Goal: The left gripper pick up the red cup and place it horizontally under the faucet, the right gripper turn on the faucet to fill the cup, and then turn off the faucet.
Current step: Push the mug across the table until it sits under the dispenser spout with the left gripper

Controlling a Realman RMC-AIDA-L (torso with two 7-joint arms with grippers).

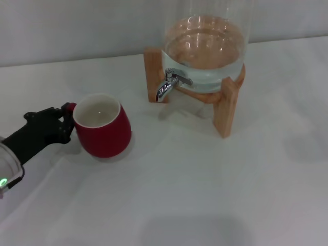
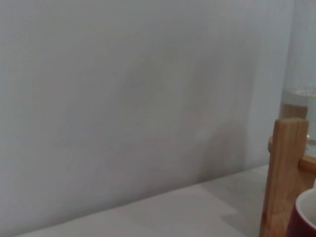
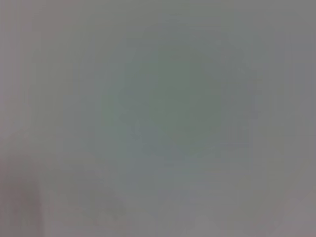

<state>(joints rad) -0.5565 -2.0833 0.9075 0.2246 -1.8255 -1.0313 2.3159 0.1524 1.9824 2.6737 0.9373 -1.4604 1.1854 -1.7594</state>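
The red cup (image 1: pixel 102 132) stands upright at the left centre of the head view, on the white table (image 1: pixel 215 195), its cream inside open to the camera. It is well apart from the faucet, to the lower left of it.

The largest thing in view is the glass water dispenser (image 1: pixel 206 46), at the upper middle of the frame, with water in its lower part. It sits in a wooden stand (image 1: pixel 225 105) whose legs rest on the table. The same stand (image 2: pixel 284 173) shows at the right edge of the left wrist view, with a sliver of the cup's rim (image 2: pixel 307 217) in the lower right corner.

The left gripper (image 1: pixel 65 119) reaches in from the lower left of the head view, its black fingers at the cup's handle side and touching it; whether they are clamped on the handle cannot be told.

The faucet (image 1: pixel 168 84) juts from the dispenser's front at upper centre, spout pointing down, nothing beneath it.

The right gripper appears in no view; the right wrist view shows only a blank grey field.
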